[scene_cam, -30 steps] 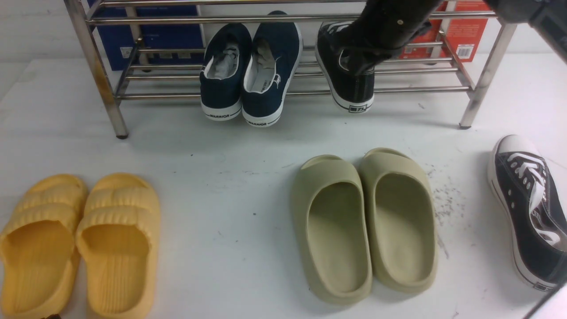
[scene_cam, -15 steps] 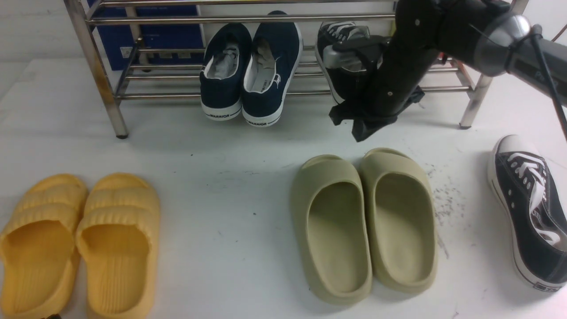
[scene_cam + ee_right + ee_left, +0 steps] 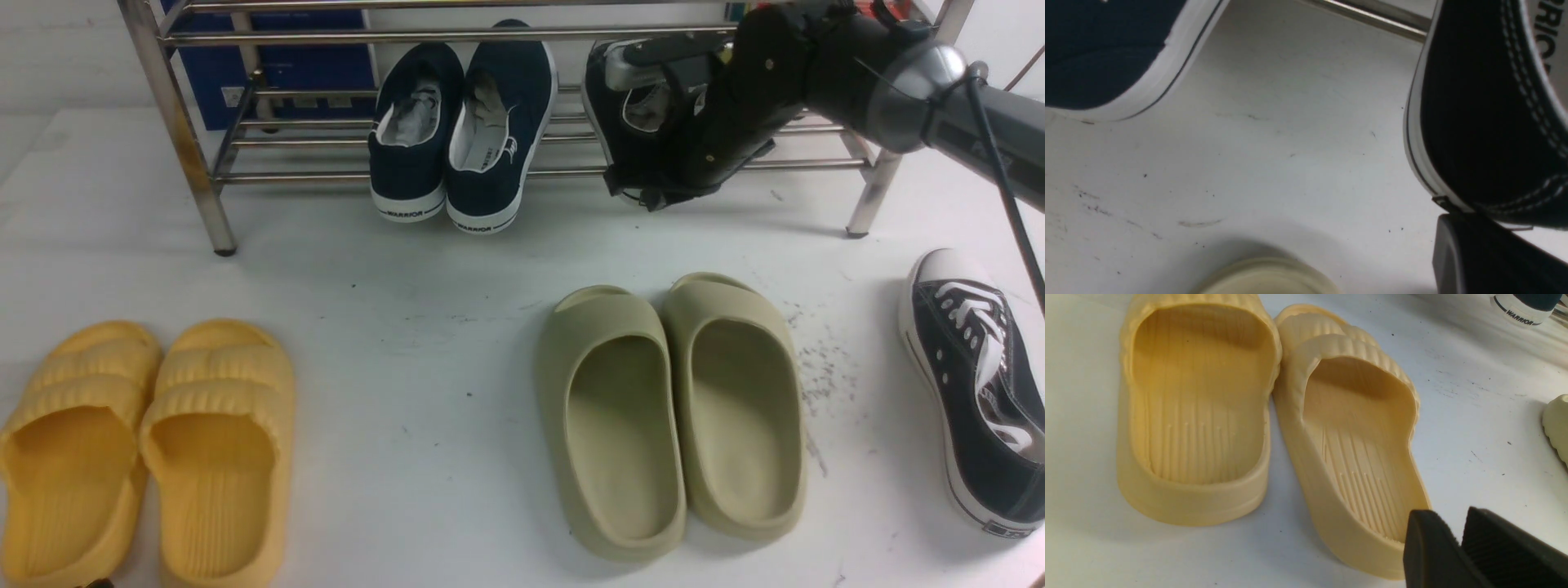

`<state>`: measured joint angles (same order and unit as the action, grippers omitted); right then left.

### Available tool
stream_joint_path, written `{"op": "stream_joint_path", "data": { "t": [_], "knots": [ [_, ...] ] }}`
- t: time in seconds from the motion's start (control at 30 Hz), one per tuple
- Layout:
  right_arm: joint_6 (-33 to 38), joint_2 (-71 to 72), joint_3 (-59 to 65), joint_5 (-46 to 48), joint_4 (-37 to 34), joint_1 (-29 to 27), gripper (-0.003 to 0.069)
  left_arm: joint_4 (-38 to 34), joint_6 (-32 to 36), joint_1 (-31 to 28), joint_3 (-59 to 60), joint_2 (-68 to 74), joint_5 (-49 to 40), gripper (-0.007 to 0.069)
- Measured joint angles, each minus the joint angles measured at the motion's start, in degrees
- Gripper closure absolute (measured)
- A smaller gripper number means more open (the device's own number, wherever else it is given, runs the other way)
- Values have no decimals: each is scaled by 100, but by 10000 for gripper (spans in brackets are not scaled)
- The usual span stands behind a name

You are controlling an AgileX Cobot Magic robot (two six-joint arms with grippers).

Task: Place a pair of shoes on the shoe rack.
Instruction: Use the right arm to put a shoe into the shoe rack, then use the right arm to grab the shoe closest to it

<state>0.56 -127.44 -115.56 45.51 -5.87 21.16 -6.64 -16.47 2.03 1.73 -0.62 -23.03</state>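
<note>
Nearest, at 7 o'clock on the desk (image 3: 424, 269), the yellow slides (image 3: 216, 392) lie side by side, toes to 12; the left end effector (image 3: 1455, 526) hangs near the heel of one, its fingers partly open with a small gap between and nothing in them; at 5 o'clock the olive slides (image 3: 620, 425) sit touching, toes to 12; at 4 o'clock the loose sneaker (image 3: 971, 384) lies on the desk, toe cap to 12, well apart from the rack (image 3: 310, 175); the rack stands farther off, across 12 o'clock; the navy shoes (image 3: 498, 114) rest on its low bars near 12, heels overhanging toward 6; at 1 o'clock the racked sneaker (image 3: 604, 114) sits likewise, heel toward 6; the right end effector (image 3: 649, 194) is closed and empty at that heel; whether it touches is unclear.
</note>
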Motion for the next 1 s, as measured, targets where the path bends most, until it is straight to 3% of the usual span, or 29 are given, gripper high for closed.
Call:
{"op": "stream_joint_path", "data": {
  "t": [0.23, 0.6, 1.0],
  "knots": [
    [-1, -19, 12, -428, -23, 10, 640, 0, 0, 0, 0, 0, 0, 481],
    [-1, 82, 12, -262, -199, 5, 632, 0, 0, 0, 0, 0, 0, 473],
    [366, 1229, 12, 2475, -445, 5, 622, 0, 0, 0, 0, 0, 0, 459]
  ]
}}
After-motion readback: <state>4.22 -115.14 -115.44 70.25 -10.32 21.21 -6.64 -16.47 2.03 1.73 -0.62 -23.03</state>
